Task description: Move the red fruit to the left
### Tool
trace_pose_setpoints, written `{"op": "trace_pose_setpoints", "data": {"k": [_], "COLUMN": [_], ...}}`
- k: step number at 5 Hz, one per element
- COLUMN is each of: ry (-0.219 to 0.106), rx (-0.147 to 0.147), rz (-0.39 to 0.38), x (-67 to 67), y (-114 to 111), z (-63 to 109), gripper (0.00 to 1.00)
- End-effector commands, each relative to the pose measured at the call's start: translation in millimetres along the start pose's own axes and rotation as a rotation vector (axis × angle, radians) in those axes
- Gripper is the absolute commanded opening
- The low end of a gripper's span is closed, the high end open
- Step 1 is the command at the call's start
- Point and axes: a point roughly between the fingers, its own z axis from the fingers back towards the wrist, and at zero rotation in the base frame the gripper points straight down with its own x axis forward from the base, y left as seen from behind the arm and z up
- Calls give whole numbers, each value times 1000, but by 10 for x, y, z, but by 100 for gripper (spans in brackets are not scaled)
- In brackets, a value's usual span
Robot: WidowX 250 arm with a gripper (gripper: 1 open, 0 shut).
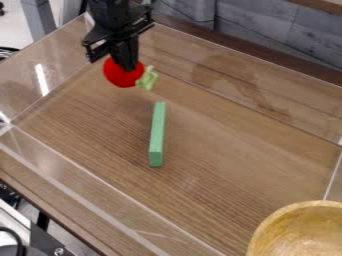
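The gripper [122,60], jaws clamped on the red fruit [122,73], holds it beyond the green bar [158,133], toward the left; release apparently not yet made.

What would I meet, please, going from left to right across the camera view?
In order: red fruit → green bar → wooden bowl.
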Motion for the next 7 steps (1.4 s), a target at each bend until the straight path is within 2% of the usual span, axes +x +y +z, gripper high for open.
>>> {"op": "trace_pose_setpoints", "data": {"k": [1,2,4,6,7], "ry": [-53,-65,-56,-65,-67], "rx": [-32,-21,-9,17,27], "rz": [2,19,-42,76,112], "x": [209,326,392,369,424], "y": [-88,-116,-151,-121,-18], "z": [75,7,-139,-82,-203], "gripper": [0,0,0,0,0]}}
